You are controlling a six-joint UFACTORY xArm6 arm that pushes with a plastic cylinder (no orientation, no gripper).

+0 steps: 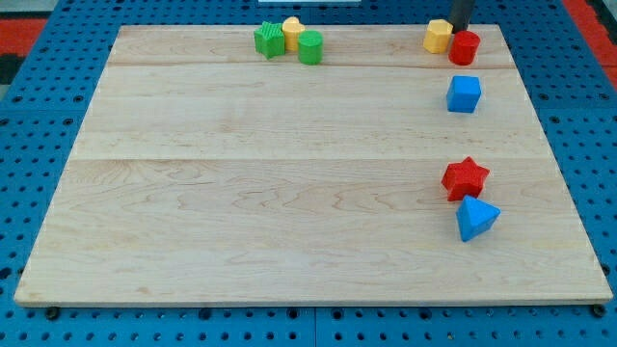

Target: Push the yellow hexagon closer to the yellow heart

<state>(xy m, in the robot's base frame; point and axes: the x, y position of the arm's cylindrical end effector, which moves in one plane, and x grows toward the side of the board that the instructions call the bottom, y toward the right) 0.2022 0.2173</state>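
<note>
Nearest you, the blue triangle [476,218] touches the red star [466,178]; further up lies the blue cube [464,93]. Your yellow hexagon [439,37] sits beside the red cylinder [465,47], my tip [457,30] just above between them, grasping nothing. Top centre, the yellow heart [292,29] nestles between green star [270,40] and green cylinder [310,47].

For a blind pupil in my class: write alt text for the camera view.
My tip sits at the view's top right, just behind a yellow hexagon and red cylinder. The yellow heart lies top centre, touching a green star and green cylinder.
</note>
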